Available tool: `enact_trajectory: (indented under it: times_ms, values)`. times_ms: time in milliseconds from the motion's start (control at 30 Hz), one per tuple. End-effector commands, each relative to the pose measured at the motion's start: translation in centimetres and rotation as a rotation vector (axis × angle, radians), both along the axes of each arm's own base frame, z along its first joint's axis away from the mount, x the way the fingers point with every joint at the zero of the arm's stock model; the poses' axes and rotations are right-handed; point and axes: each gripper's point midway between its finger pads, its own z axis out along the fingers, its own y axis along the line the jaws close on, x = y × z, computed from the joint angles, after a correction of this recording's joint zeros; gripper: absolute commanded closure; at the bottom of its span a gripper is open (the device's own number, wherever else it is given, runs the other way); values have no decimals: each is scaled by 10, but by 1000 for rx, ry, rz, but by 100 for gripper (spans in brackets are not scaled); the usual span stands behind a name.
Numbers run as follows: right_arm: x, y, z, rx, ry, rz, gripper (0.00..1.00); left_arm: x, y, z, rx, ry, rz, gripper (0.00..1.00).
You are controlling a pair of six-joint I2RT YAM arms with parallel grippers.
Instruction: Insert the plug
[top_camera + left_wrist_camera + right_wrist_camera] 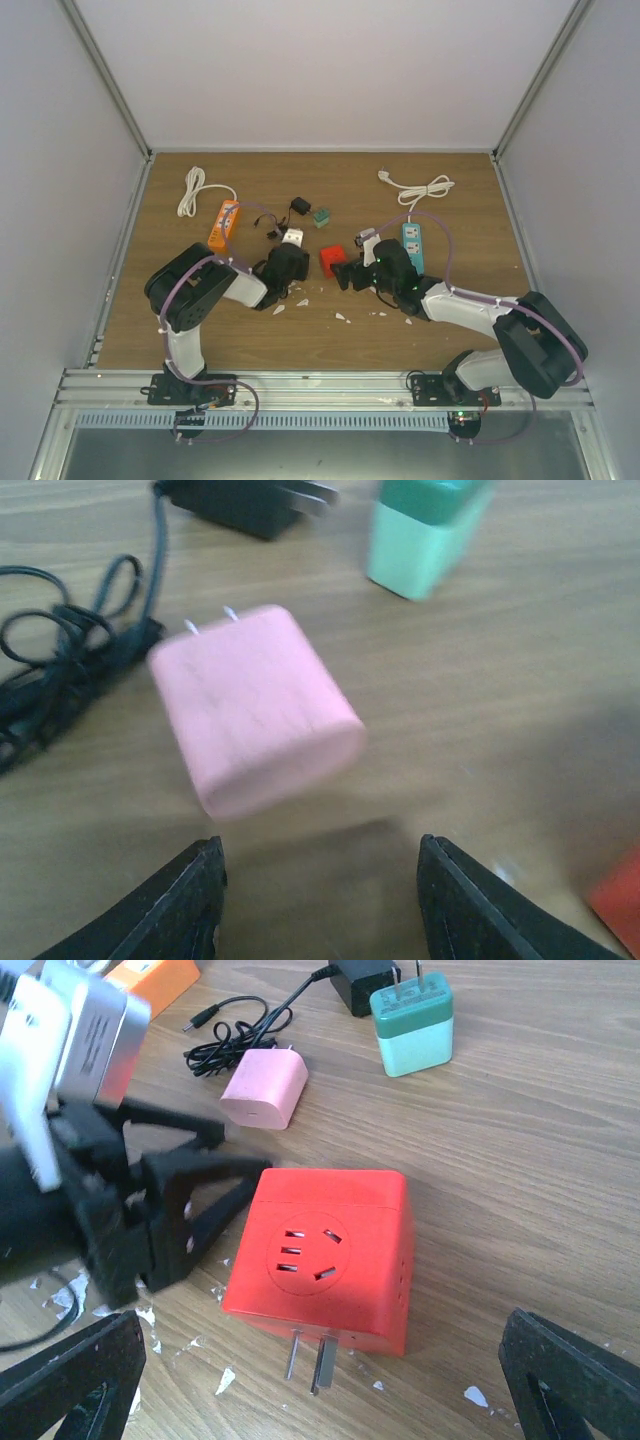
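Two grippers flanked the red cube (331, 261) near the middle of the table (450, 320): left gripper (318, 865) at its 9 o'clock, right gripper (346, 275) at its 4 o'clock. Target judged to be the pink plug (255, 710), lying flat on the wood; the left arm was clearly the nearer. In the left wrist view the plug lay just ahead of the fingers (190, 905), toward 11 o'clock, apart from both and not between them. Its long axis ran 5 to 11 o'clock, prongs (210, 622) at the far end, so skewed to the jaw line; a small wrist turn would probably be needed before advancing. Left jaws stood part-open, holding and touching nothing. Right jaws stood fully wide and empty, the cube just ahead of them, socket face up.
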Motion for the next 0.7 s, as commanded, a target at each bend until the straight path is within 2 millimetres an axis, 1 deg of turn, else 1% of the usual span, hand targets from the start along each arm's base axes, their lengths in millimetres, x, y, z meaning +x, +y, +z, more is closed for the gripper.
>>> enact_trajectory:
  times_ms: [0, 67, 100, 133, 200, 233, 400, 567, 667]
  values:
    - [2, 0, 3, 14, -22, 6, 0, -51, -19, -20, 52, 35, -198, 45]
    - [1, -1, 2, 12, -21, 5, 1, -64, -20, -24, 50, 42, -231, 44]
    - [1, -1, 2, 12, -22, 7, 1, -67, -16, -28, 54, 52, -220, 41]
    - [1, -1, 2, 16, -23, 7, 0, -69, -11, -32, 63, 58, -206, 35]
    - [1, 0, 2, 23, -25, 10, 0, -67, 1, -37, 82, 63, -150, 7]
    - [1, 1, 1, 26, -23, 12, 0, -66, 4, -38, 82, 66, -132, 2]
    - [1, 1, 0, 20, -20, 13, 0, -46, 17, -40, 0, 105, -53, 1]
    - [0, -2, 0, 13, -28, 8, 0, -23, 30, -30, -73, 102, 3, 1]
    - [0, -2, -1, 13, -29, 9, 0, -10, 30, -21, -76, 82, 7, 2]
